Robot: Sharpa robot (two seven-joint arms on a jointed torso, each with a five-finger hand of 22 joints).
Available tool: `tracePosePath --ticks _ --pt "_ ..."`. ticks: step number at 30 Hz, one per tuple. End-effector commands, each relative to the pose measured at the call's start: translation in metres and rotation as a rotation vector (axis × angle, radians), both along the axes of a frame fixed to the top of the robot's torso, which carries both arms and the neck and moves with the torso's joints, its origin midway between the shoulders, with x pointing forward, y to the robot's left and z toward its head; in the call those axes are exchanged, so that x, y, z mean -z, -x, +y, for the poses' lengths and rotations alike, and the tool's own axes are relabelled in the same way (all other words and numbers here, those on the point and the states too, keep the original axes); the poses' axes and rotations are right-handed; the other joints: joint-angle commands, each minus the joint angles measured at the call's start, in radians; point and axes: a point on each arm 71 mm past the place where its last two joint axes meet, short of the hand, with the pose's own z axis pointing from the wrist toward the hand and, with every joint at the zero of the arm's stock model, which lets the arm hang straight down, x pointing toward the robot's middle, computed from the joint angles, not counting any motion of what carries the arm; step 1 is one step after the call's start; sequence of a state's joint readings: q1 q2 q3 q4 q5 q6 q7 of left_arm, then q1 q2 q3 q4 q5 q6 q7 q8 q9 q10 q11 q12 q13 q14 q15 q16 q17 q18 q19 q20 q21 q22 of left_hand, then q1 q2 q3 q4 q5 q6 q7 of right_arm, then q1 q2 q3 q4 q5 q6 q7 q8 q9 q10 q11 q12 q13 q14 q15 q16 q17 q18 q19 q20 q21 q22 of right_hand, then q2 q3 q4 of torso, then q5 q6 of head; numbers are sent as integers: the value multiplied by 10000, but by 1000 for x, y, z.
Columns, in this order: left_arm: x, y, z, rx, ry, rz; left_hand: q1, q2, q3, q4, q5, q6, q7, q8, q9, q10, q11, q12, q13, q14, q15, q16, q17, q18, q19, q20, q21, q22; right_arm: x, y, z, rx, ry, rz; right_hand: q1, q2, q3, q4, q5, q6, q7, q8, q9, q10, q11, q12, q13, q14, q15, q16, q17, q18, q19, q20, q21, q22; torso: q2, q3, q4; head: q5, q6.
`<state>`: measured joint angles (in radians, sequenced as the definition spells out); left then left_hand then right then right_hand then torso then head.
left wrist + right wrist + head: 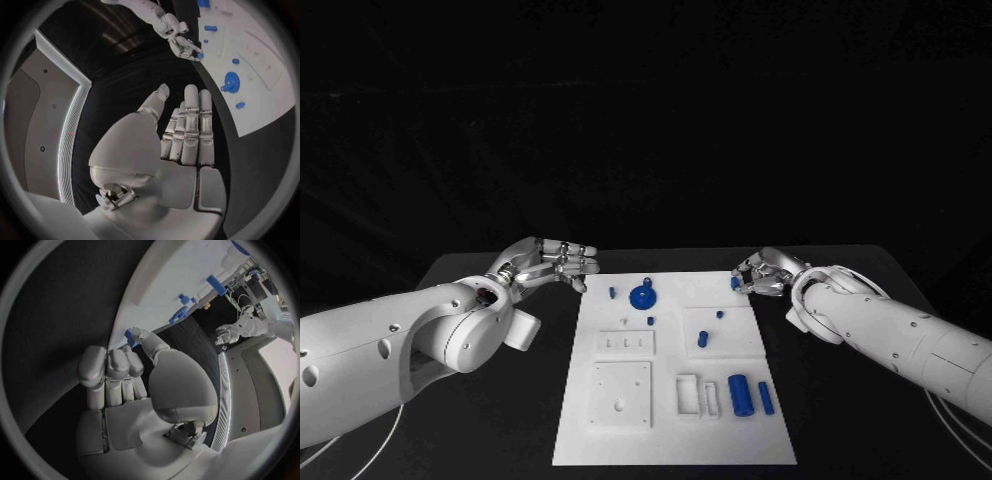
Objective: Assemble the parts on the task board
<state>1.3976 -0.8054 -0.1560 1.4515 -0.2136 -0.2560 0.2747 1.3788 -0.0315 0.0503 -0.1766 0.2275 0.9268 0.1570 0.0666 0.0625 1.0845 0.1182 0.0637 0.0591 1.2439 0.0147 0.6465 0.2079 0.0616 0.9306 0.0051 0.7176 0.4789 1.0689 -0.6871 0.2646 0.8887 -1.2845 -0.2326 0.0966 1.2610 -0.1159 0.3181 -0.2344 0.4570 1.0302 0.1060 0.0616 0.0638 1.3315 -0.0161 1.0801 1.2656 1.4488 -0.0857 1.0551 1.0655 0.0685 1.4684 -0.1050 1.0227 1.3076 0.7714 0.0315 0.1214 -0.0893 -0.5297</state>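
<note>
Parts lie spread over the white task board (678,400), which sits in the middle of the black worktop (877,270). A blue round part (643,297) rests near the board's far edge, and a blue cylinder (740,393) lies near its close right corner beside a slimmer blue bar (766,397). Just off the board's far left corner, the left hand (553,263) hovers with fingers straight and empty. At the board's far right corner, the right hand (764,272) pinches a small blue part (129,335) between thumb and fingertip.
</note>
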Motion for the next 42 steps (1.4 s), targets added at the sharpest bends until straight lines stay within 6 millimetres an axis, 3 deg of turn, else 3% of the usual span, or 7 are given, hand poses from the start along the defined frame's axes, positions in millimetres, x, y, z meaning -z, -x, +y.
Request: tracePosePath --ticks 1,10,27,32,42 --pt "0 0 -2 241 32 -19 -20 41 -18 -68 41 -9 65 16 -8 -82 21 -36 2 -6 76 -31 -11 111 -52 -6 8 10 1 0 2 151 -92 29 -53 46 196 -39 -91 118 -15 1 -9 10 50 41 15 34 56 46 21 57 93 70 52 1287 4 17 -12 15 -15" --pt "1 -3 1 218 -16 23 -36 69 -25 -65 38 -4 65 20 -7 -90 23 -34 2 -6 77 -31 -12 113 -52 -2 8 8 3 -2 4 95 24 87 -56 16 411 -68 -240 176 -41 3 -8 6 42 36 6 29 47 25 11 60 76 69 53 1283 -1 19 -12 9 34" --pt "2 -7 1 280 -67 98 -35 89 -41 -84 34 -12 68 16 -8 -99 26 -34 2 -16 81 -33 -14 115 -57 1 4 3 5 -4 15 -42 36 74 -23 134 374 27 -651 452 -82 3 -7 17 44 50 9 40 32 20 26 35 72 42 62 1284 -8 19 -11 -19 -60" --pt "2 -6 1 282 -73 99 -19 118 -42 -100 23 -36 71 13 -9 -112 30 -35 2 -19 80 -32 -14 117 -64 0 13 8 6 -5 14 22 53 58 -2 213 440 64 -835 841 -88 9 18 13 65 68 19 37 43 19 27 46 72 56 61 1284 -9 21 -11 -30 -68" --pt "2 -6 2 265 -86 106 -19 118 -42 -100 23 -36 71 13 -9 -112 30 -35 2 -19 80 -32 -14 117 -64 0 13 8 5 -5 11 136 94 -17 -34 147 340 98 -875 740 -57 5 12 6 89 51 -1 40 63 19 30 53 72 72 50 1280 -10 37 -16 -41 -58"
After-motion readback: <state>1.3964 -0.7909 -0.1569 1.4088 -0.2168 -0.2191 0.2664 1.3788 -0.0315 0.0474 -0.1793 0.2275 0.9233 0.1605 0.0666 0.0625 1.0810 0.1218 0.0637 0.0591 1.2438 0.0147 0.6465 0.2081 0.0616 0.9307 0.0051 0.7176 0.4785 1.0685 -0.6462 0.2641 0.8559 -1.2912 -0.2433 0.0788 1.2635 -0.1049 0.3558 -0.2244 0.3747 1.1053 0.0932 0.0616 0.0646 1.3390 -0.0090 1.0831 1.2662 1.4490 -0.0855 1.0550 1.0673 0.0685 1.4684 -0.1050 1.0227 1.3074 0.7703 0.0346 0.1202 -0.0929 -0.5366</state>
